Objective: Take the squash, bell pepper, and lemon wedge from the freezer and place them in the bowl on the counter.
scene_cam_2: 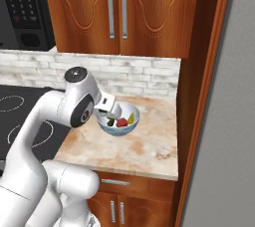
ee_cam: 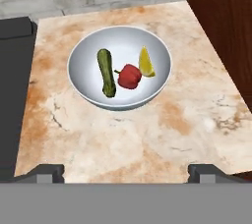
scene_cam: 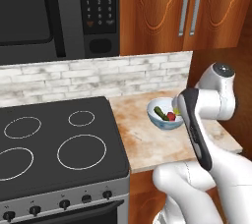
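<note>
The gripper [ee_cam: 126, 171] is hanging wide open and empty above the counter [ee_cam: 147, 139], touching nothing. The bowl [ee_cam: 88, 93] is sitting on the counter just ahead of the fingertips, holding the squash [ee_cam: 106, 72] on its left, the bell pepper [ee_cam: 130, 76] in the middle and the lemon wedge [ee_cam: 146, 63] leaning against the pepper's right.

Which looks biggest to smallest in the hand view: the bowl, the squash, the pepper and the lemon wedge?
Largest to smallest, as seen in the hand view:
1. bowl
2. squash
3. pepper
4. lemon wedge
All three foods lie inside the bowl, at a similar nearness to the camera.
</note>
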